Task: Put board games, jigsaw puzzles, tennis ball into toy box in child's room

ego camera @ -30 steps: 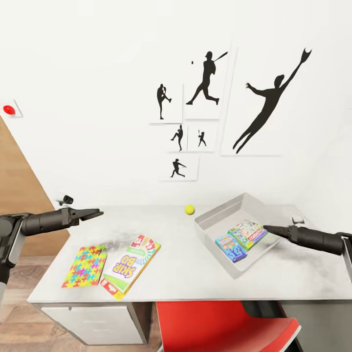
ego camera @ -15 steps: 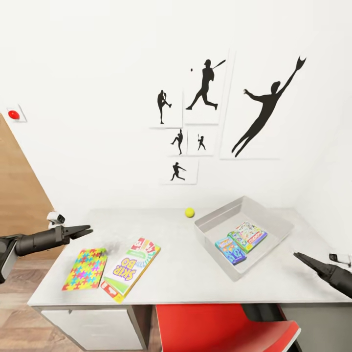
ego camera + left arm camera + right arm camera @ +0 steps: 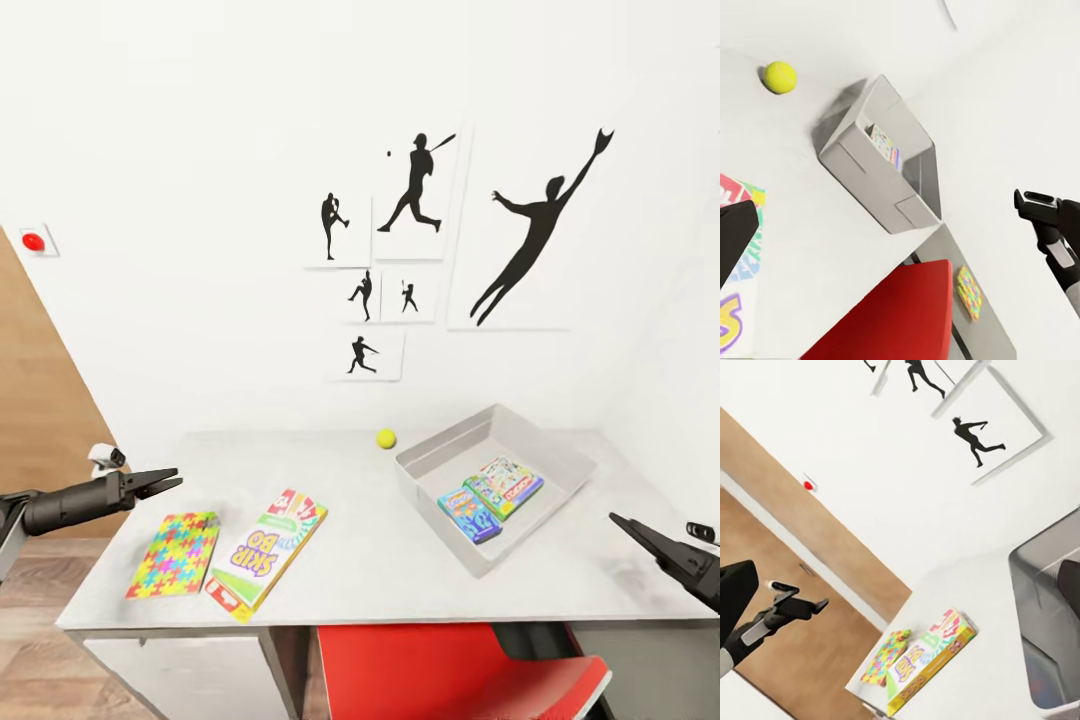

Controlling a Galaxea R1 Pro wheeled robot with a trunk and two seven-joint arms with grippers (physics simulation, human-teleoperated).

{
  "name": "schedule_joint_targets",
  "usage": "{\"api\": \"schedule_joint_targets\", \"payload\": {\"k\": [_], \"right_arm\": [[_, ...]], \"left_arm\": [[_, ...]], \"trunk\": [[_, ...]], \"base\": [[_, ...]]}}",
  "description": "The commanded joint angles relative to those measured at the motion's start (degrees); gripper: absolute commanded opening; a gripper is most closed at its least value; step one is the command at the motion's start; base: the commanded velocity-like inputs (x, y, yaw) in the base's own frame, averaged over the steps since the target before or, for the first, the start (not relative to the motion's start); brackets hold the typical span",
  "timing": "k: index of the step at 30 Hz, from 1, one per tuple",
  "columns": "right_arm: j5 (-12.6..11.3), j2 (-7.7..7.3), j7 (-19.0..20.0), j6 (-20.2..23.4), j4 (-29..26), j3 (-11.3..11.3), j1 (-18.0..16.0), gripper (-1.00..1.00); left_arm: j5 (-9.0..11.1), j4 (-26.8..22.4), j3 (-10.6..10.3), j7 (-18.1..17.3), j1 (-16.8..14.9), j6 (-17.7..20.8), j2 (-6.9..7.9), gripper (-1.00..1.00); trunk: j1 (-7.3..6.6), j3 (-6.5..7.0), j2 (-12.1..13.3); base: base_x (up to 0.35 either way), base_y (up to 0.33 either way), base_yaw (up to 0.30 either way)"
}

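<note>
Toy box (image 3: 560, 478) sits on the right half of the table (image 3: 380, 560), turned at an angle: long axis runs from near-left corner area toward far-right, one corner pointing at the front edge. Inside lie two small board games side by side, a blue one (image 3: 470, 512) nearer the robot and a green-edged one (image 3: 508, 487) just behind it, touching or almost, the green-edged one's long axis running diagonally like the tray's, the blue one's across it.

Tennis ball (image 3: 386, 438) rests on the table near the back wall, just left of the toy box, apart from it.

On the left half of the table: jigsaw puzzle (image 3: 174, 554) lies flat, long axis pointing away from the front edge, slightly tilted right. Skip-Bo board game (image 3: 268, 550) lies just beside it on the right, edges close or touching, long axis tilted further right, print upside down to the head camera.

Left gripper (image 3: 168, 479) hovers beyond the table's left end, above floor level, fingers pointing right toward the table; they are spread open and carry nothing. Right gripper (image 3: 622, 523) hangs at the table's right end, pointing left toward the toy box, clear of it; fingers are wide open, nothing between them.

Red chair (image 3: 450, 665) tucked under the front edge. Silhouette posters (image 3: 420, 190) on the wall behind
</note>
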Motion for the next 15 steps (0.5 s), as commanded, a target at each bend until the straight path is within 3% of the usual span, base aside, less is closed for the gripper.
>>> {"api": "schedule_joint_targets", "payload": {"k": [1,6,10,15], "right_arm": [[-0.12,0.32,0.21,0.59,-0.26,-0.11,0.00,1.00],[-0.12,1.43,-0.13,0.10,-0.59,-0.24,0.10,1.00],[0.02,2.61,-1.69,-1.20,-0.57,-0.39,0.07,1.00],[-0.21,2.86,-2.74,-1.99,-1.02,-1.35,0.10,1.00]], "left_arm": [[-0.01,0.02,-0.01,-0.22,-0.04,0.60,-0.01,1.00],[-0.01,0.03,-0.05,-0.22,-0.04,0.59,-0.21,1.00],[-0.01,-0.01,-0.07,-0.22,-0.04,0.59,-0.34,1.00],[-0.01,-0.03,-0.07,-0.22,-0.04,0.59,-0.34,1.00]], "trunk": [[0.02,-0.11,-0.12],[0.02,-0.03,-0.12],[0.02,0.17,-0.12],[0.02,0.47,-0.12]], "base": [[-0.085,0.000,-0.003],[-0.104,0.000,0.032],[-0.064,0.000,0.158],[-0.022,0.000,0.196]]}}
